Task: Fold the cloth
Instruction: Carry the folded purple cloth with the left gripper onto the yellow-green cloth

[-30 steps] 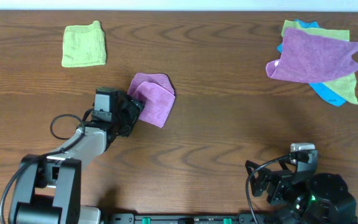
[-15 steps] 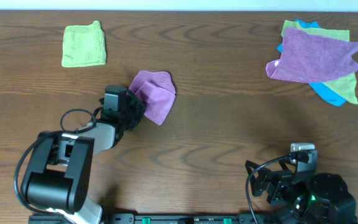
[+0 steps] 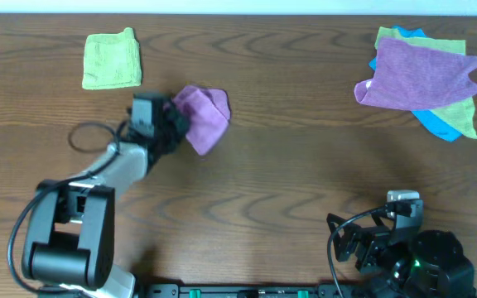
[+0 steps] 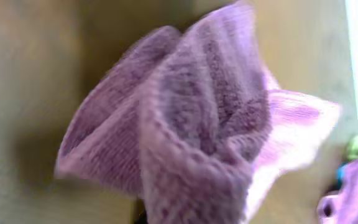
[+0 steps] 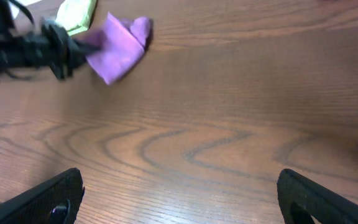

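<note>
The cloth (image 3: 203, 117) is a bunched lilac-purple bundle left of the table's middle. My left gripper (image 3: 176, 127) is shut on its left edge and holds it up a little off the wood. The left wrist view is filled by blurred folds of the cloth (image 4: 191, 124), which hide the fingers. From the right wrist view the cloth (image 5: 120, 48) hangs from the dark left arm (image 5: 36, 53) at the far left. My right gripper (image 5: 179, 202) stands open over bare wood near the front right, its fingers (image 5: 48, 199) wide apart and holding nothing.
A folded lime-green cloth (image 3: 112, 60) lies at the back left, close to the left gripper. A loose pile of purple, green and blue cloths (image 3: 421, 79) lies at the back right. The right arm's base (image 3: 404, 248) sits at the front right edge.
The left gripper has shut on the cloth's edge. It has carried the cloth a little toward the back left, and the cloth has bunched up off the table.
</note>
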Motion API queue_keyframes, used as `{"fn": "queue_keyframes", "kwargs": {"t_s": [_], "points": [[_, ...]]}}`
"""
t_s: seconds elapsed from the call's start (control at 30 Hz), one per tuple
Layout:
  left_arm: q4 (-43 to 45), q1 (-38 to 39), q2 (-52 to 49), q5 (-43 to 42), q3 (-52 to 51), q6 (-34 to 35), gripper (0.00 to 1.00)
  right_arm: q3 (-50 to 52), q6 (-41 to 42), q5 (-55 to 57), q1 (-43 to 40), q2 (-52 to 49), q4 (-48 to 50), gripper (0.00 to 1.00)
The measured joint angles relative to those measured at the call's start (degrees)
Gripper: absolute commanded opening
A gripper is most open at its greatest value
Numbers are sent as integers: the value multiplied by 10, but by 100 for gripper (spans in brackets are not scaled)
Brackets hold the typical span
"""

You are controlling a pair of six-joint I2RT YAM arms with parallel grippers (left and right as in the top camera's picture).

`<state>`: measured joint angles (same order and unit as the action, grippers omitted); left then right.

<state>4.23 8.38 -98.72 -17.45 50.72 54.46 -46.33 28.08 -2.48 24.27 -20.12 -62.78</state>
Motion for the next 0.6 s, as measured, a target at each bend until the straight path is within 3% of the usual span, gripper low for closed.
{"fn": "queue_keyframes", "kwargs": {"t_s": [0.23,0.6], "points": [[-71,-21,3,1,147,-27,6,0,0,0,0,0,0,99],[-70,-53,3,26,205,-36,6,0,0,0,0,0,0,99]]}}
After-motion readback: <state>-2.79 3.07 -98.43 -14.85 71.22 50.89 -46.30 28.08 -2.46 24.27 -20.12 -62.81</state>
